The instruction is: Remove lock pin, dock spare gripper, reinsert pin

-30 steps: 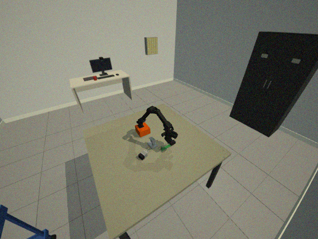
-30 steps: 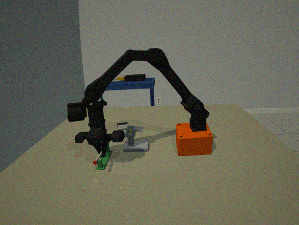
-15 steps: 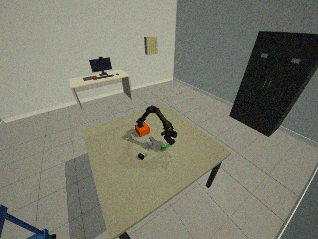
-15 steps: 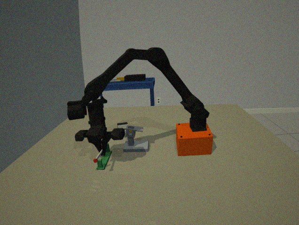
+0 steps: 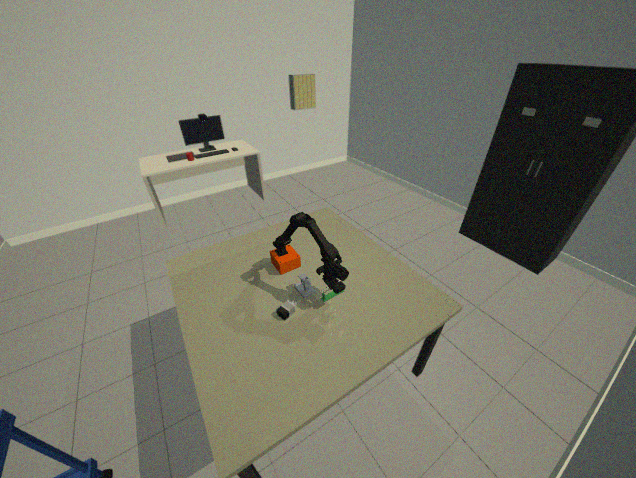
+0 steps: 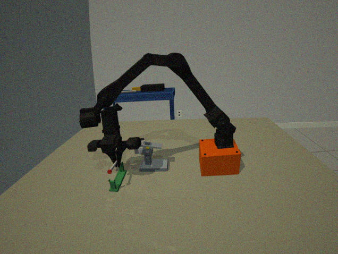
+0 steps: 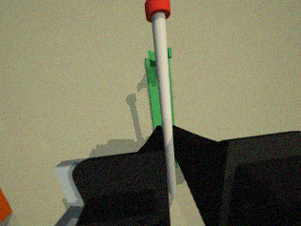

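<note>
Jaws (image 5: pixel 336 292) (image 6: pixel 118 165) closed on the white pin (image 6: pixel 113 165) (image 7: pixel 162 71), its red head (image 6: pixel 109 171) (image 7: pixel 157 9) angled downward in the exterior view, pin held above the green rack (image 5: pixel 329 296) (image 6: pixel 118 180) (image 7: pixel 153 94) on the desk (image 5: pixel 287 380) (image 6: pixel 175 212) (image 7: pixel 62 71), grey mount (image 5: pixel 306 290) (image 6: pixel 157 164) standing near the rack, white-and-black block (image 5: pixel 285 310) lying beyond the mount from it.
</note>
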You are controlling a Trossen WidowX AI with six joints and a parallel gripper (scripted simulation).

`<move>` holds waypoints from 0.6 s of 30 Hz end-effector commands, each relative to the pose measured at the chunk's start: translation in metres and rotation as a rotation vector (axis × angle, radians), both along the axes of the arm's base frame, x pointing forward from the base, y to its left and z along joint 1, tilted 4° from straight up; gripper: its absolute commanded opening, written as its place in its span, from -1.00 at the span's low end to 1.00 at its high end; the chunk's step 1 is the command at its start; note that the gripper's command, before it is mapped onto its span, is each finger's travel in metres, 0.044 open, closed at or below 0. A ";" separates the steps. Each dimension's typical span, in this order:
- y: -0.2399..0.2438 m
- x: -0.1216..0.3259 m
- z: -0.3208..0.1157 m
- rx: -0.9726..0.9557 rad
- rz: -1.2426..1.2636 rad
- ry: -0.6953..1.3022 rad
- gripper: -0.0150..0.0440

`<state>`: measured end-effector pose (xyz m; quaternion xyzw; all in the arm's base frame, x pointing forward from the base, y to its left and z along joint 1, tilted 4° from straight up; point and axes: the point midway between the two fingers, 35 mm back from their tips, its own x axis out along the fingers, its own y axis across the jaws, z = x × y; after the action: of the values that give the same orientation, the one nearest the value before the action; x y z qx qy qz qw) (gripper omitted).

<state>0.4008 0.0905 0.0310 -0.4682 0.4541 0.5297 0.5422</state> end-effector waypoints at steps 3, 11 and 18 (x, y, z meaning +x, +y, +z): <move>-0.013 0.003 0.005 0.004 0.002 -0.006 -0.49; -0.012 0.003 -0.005 0.001 0.003 -0.003 -0.49; -0.011 0.004 -0.015 0.001 0.003 -0.010 -0.49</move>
<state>0.4072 0.0790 0.0232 -0.4717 0.4495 0.5262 0.5464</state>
